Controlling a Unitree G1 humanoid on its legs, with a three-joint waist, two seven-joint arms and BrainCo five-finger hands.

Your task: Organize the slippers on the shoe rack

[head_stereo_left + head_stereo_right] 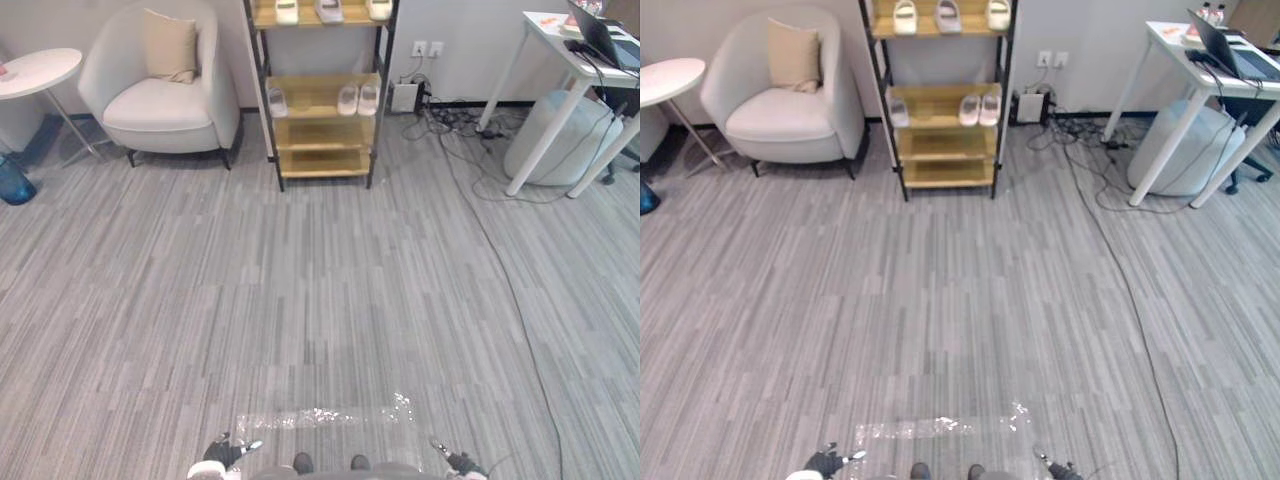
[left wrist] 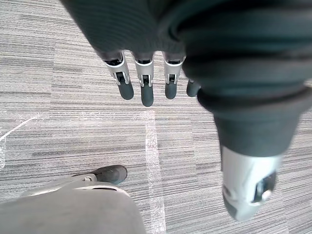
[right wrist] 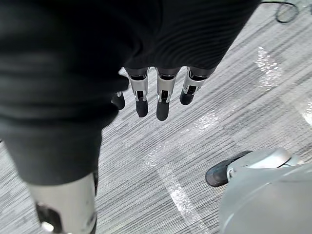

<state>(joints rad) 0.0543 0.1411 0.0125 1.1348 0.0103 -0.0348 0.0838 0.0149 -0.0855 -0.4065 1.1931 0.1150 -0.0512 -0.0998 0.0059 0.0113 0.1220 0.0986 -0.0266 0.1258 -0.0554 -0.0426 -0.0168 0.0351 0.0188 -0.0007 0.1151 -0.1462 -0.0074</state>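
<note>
Grey striped floor point(image 1: 320, 300), pale armchair point(image 1: 160, 110), round side table point(image 1: 40, 70), white desk point(image 1: 562, 52).

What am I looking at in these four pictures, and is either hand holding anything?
The two wide pictures come from the robot's head camera, looking down across grey striped carpet to a black-framed wooden shoe rack by the far wall. Its upper two shelves in view hold white slippers. A pale armchair stands to its left. The two close pictures come from wrist cameras: the left hand and right hand hang over the carpet, fingers straight, holding nothing.
</note>
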